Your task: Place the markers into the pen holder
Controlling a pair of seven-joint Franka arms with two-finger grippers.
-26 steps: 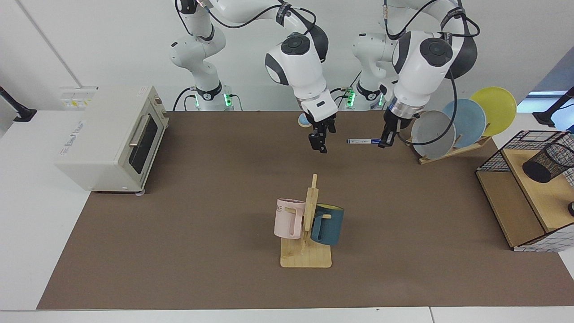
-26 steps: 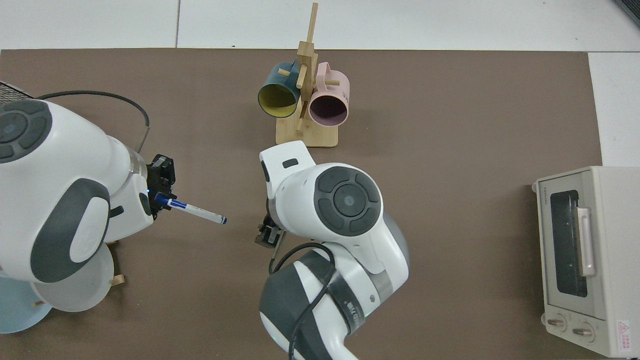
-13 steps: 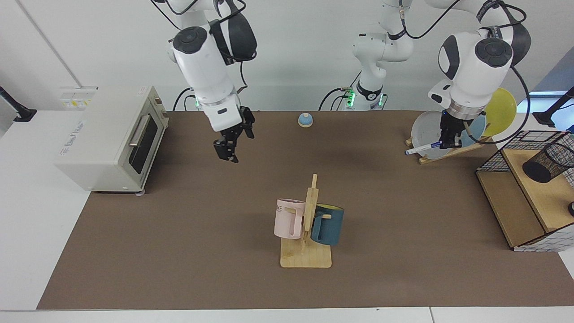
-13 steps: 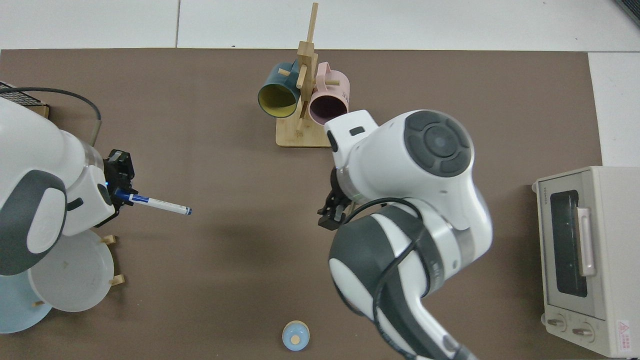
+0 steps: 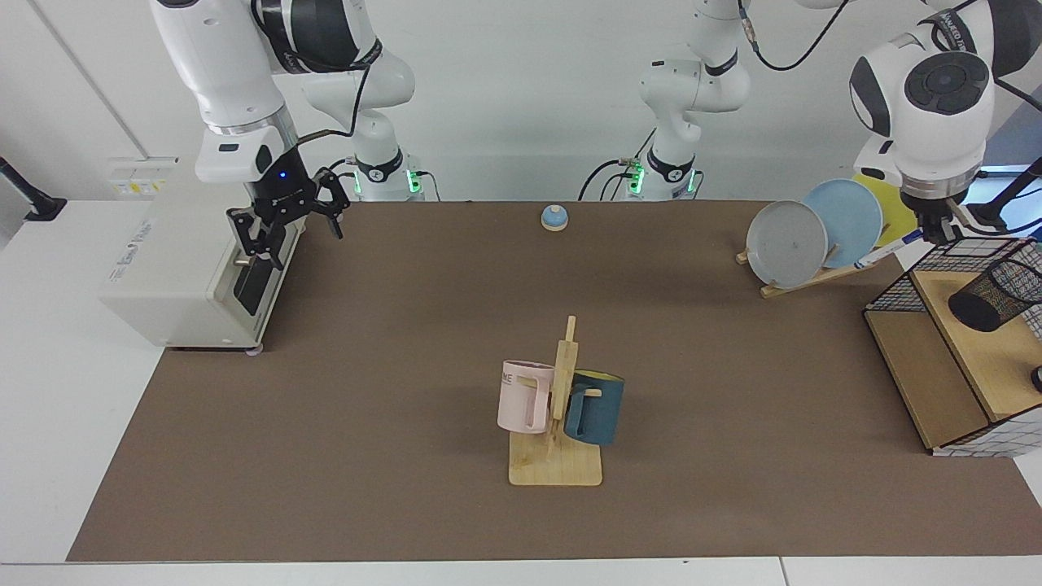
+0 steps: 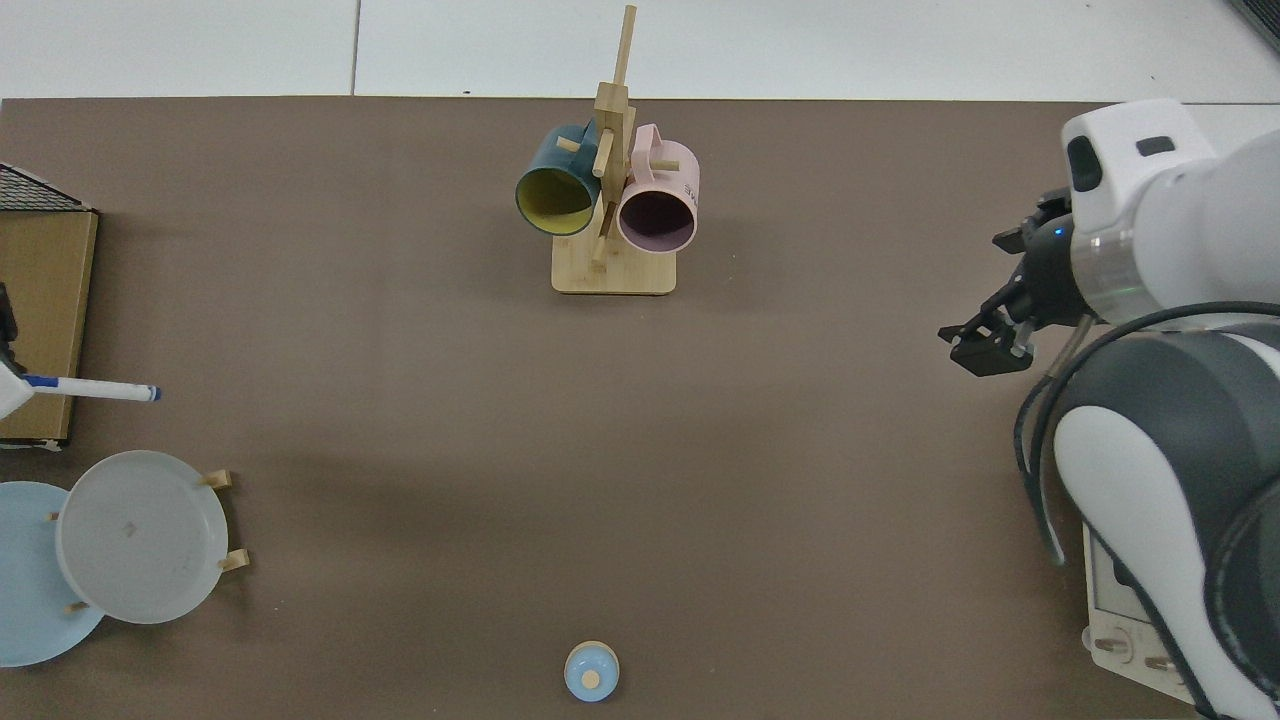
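Brown mat [image 5: 407, 366] | left gripper [image 5: 936, 232] grips marker [image 5: 887, 249] | pen holder [image 5: 995, 295] edge-cropped

Even, bright overhead light is filling both views; soft shadows are falling beneath the mug rack [image 5: 556, 423], and no glare or blur is showing.

The left gripper [image 5: 936, 232], clamping the marker [image 5: 887, 249], has the basket frame [image 5: 961, 252] just beside it. Plates [image 5: 814, 232] crowd its other side; the pen holder [image 5: 995, 295] lies past the frame's rim.
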